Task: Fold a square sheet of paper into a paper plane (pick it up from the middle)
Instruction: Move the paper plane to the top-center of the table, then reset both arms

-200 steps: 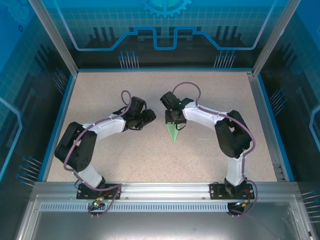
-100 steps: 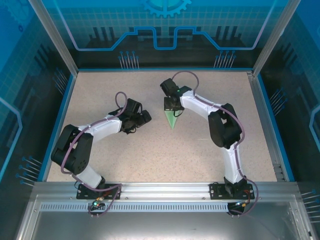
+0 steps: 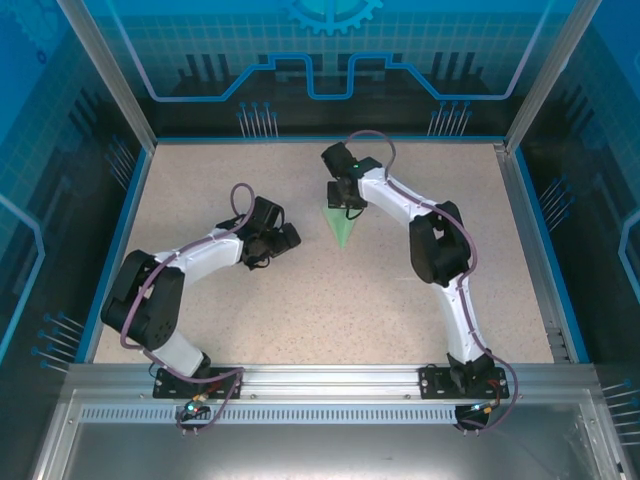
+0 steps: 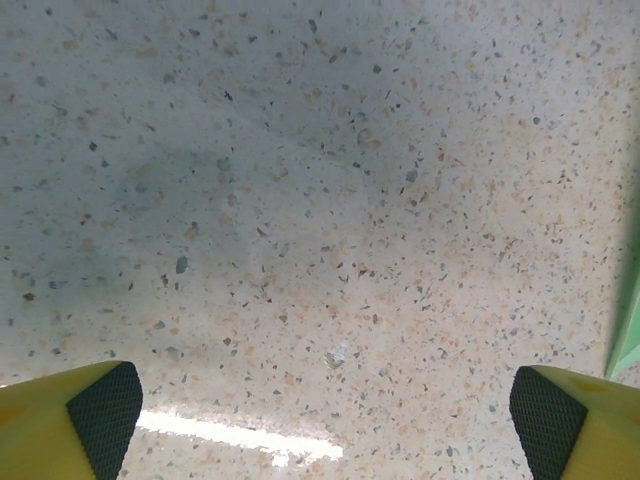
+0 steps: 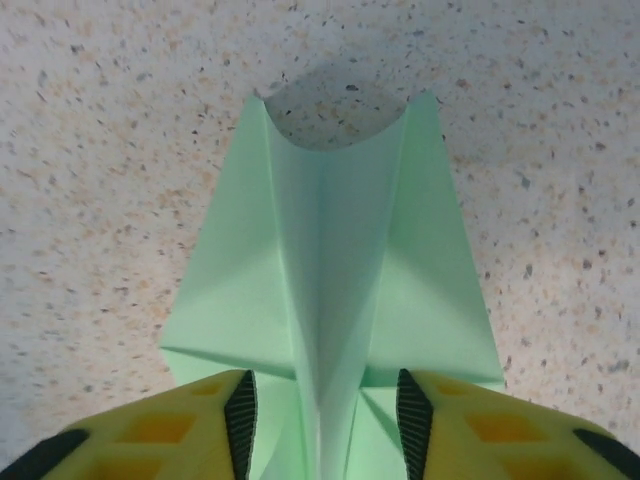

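**Right gripper loose around the paper plane**

The right gripper (image 5: 325,425) has its two yellow fingers (image 5: 160,430) apart. They stand one on each side of the middle fold of the paper plane (image 5: 330,270). The black pads are not squeezing the fold. There is a little gap on both sides. The plane's wings spread out flat past the fingers, and its open back end sits on the table.

From above, the right gripper (image 3: 345,200) is far out over the middle of the table. The paper plane (image 3: 342,228) pokes out of it with the sharp tip pointing toward the arm bases.

The left gripper (image 4: 325,410) is spread as wide as it goes and holds nothing. It hangs low over the bare table. A thin green edge of the plane (image 4: 628,330) peeks in at the right side of its view. From above, the left gripper (image 3: 285,240) sits a bit to the left of the plane, not touching it.

A second ago the plane was nearer the arm bases. The right arm has stretched out and carried it farther away. The left arm has pulled back to the left.

The table (image 3: 250,320) is sandy with dark speckles and has a blue rim. Blue walls (image 3: 60,200) with light lines stand around it. A gear shape (image 3: 335,12) shows at the top. A metal rail (image 3: 320,380) holds the arm bases.
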